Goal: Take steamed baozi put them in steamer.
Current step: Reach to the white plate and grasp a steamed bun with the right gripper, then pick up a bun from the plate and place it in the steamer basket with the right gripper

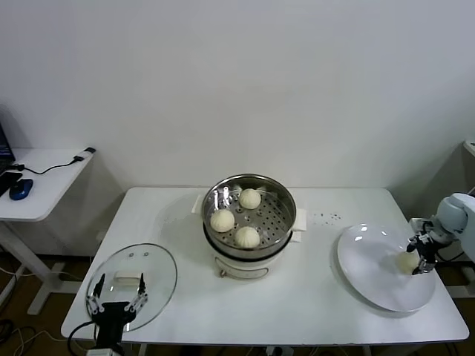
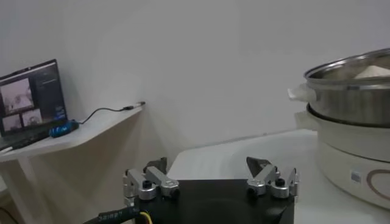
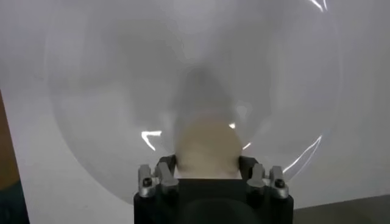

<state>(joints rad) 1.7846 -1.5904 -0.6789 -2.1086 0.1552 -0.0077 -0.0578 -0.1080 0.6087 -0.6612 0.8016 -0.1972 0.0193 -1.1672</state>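
Three steamed baozi (image 1: 246, 236) are already seated on the perforated floor of the steamer (image 1: 283, 222), which stands on its white pot base at the middle of the table (image 1: 312, 297). One last bun (image 1: 407, 260) is seen on the white plate (image 1: 371, 267) at the robot's right, near the plate's outer edge. It is framed by the right gripper (image 1: 418, 258), whose fingers (image 3: 166, 173) are set on either side of the cream dome and drawn in against its flanks; in the right wrist view the bun fills the gap between them, so a grasp appears to be closing or just made, though whether the bun is off the plate cannot be told.

The step in hand is judged to be the pick-up of the fourth and final bun. For the next move, a clean lift off the plate is called for, followed by a carry across the bare table toward the steamer and a lowering into the free space on the perforated floor, on the side nearest the plate, clear of the three buns already placed. A soft hold is needed, since the bun is likely to dent.

At the robot's left, the left gripper (image 1: 116, 302) is parked over the flat glass lid (image 1: 159, 278), fingers spread wide and empty.
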